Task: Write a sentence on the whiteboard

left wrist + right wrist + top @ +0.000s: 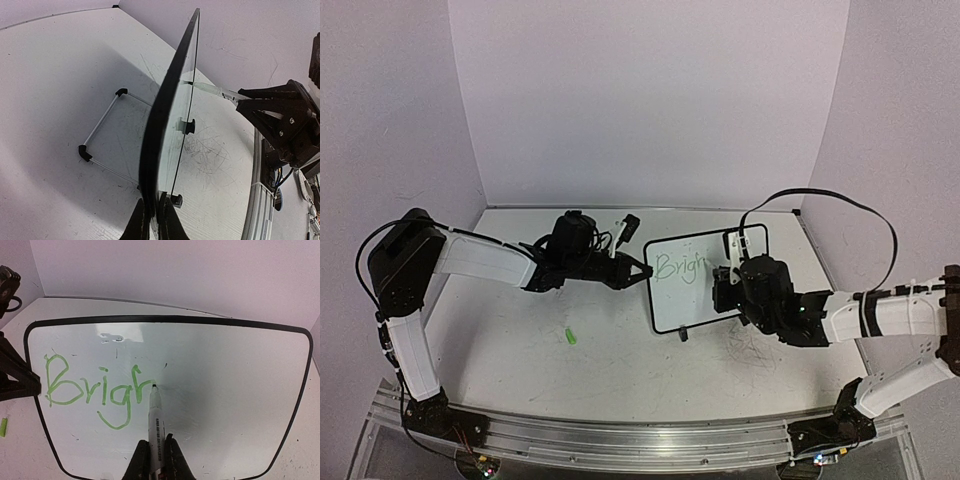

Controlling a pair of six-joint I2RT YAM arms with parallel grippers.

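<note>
The whiteboard stands tilted up near the table's middle, and its face fills the right wrist view. My left gripper is shut on the board's left edge, one finger on each side of the frame. The sentence reads "Brigh" in green letters at the board's upper left. My right gripper is shut on a white marker. The marker's tip touches the board at the end of the "h". From the left wrist view the marker meets the board from the right.
A small green cap lies on the scuffed white table left of the board. The board's wire stand props it from behind, and a black foot shows at its lower edge. White walls enclose three sides. An aluminium rail runs along the front.
</note>
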